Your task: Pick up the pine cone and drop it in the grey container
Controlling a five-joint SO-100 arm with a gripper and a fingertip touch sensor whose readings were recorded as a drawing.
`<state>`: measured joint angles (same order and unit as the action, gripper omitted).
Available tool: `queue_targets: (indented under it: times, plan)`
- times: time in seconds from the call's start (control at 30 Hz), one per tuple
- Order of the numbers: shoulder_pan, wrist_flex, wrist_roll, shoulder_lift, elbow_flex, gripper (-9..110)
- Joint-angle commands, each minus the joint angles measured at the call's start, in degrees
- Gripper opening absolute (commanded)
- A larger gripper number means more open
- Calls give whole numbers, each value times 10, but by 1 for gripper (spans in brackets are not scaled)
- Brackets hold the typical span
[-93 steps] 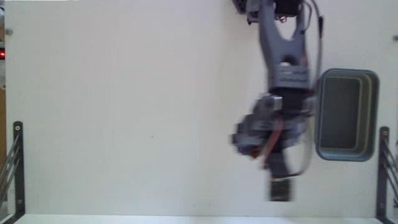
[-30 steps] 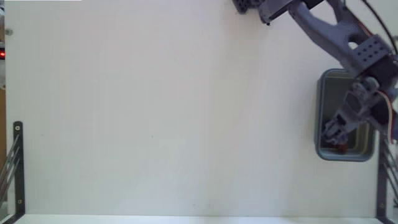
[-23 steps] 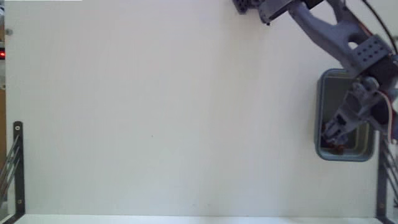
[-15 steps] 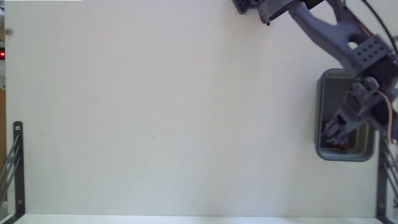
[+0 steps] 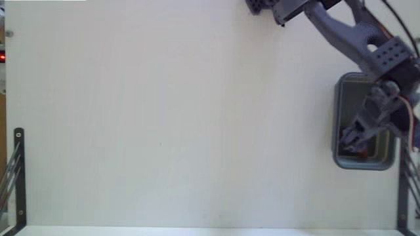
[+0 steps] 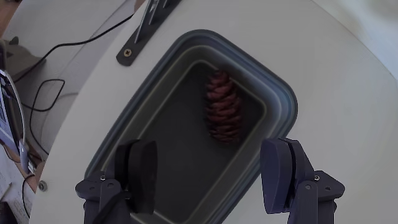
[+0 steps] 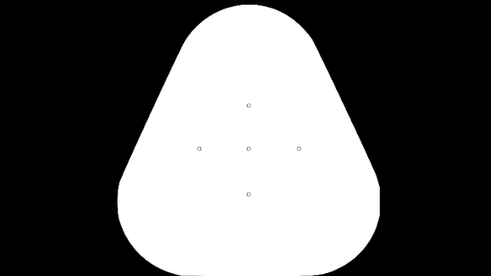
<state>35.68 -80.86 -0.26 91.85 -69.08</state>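
- A hobby or lab bench setup is being suggested by a bare white table (image 5: 164, 118).
- Black metal brackets (image 5: 18, 170) are being shown at its left and right edges.
- Loose black cables (image 6: 43, 93) are being seen beyond the table's edge in the wrist view.

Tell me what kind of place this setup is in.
Probably a home or hobby workbench, not a factory: a plain white table with black metal brackets at its edges, loose cables beyond the rim, and one small arm over a grey container.
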Motion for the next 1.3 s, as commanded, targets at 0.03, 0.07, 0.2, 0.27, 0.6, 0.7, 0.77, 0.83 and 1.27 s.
queue_targets:
  times: [0.03,0.07,0.2,0.27,0.6,0.7,0.77,0.83,1.27]
  plan:
    - [-18,-9,3,59,-14,110]
    - [-23,-9,3,65,-20,110]
    - [-39,-9,3,87,-42,110]
    - [-50,-9,3,101,-56,110]
    - [-104,-9,3,172,-126,110]
    - [-123,-9,3,196,-150,110]
    - [-136,-9,3,214,-168,110]
    - [-147,-10,3,228,-182,110]
    - [-230,-10,3,336,-289,110]
